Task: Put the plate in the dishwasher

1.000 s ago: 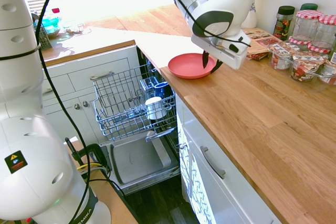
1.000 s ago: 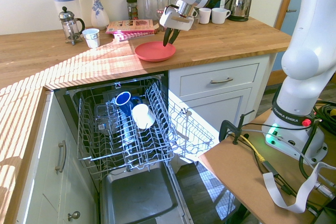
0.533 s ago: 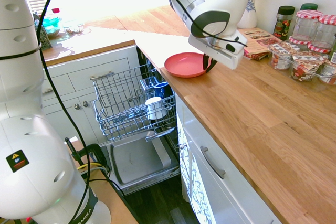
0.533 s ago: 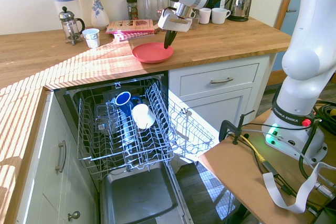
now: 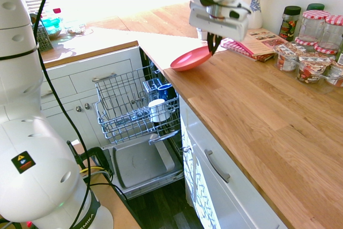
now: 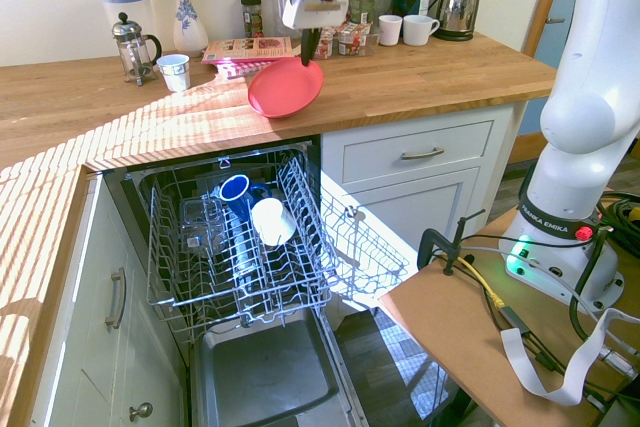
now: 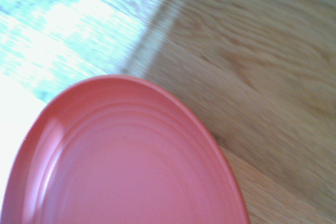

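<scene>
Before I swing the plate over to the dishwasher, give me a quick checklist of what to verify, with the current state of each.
1. Grip: gripper shut on the plate at its rim: ok.
2. Plate clear of the counter: it hangs tilted, lifted off the wood: ok.
3. Hold security: pinched at one edge only, most of the plate hanging free; whether it will slip, cannot tell.
4. Dishwasher open, rack pulled out: ok.
5. Free space in the rack: a blue mug and a white cup sit mid-rack, with empty wire around them: ok.
6. Which slot suits the plate: cannot tell.
</scene>
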Robot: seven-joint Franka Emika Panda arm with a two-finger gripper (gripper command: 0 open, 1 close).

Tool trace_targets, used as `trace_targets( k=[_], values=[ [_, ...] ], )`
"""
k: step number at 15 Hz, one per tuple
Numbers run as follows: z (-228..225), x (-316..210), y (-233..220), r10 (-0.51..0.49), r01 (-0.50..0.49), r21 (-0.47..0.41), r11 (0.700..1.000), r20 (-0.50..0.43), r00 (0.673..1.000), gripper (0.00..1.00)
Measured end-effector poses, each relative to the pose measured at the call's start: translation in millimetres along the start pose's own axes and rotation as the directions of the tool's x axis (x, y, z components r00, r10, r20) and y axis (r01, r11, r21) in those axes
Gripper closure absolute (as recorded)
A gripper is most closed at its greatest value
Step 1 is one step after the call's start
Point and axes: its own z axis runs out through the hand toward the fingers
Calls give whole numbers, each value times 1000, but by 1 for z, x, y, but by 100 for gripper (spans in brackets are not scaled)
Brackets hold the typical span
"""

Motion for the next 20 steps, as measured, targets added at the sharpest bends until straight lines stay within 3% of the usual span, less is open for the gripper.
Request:
trace_targets(
  k=[2,4,8,12,15,18,20],
  values=[
    [-8,-66,-95,-117,114,-79,990,-35,993,100],
    [24,-143,-164,-218,202,-189,961,-71,973,100],
    [78,-280,-220,-404,315,-383,868,-176,898,100],
    [154,-392,-230,-595,397,-536,745,-264,759,100],
    [219,-417,-225,-718,407,-661,630,-298,629,100],
    [225,-433,-238,-789,347,-759,551,-338,513,100],
    [238,-452,-244,-819,336,-794,506,-321,475,100]
  ],
)
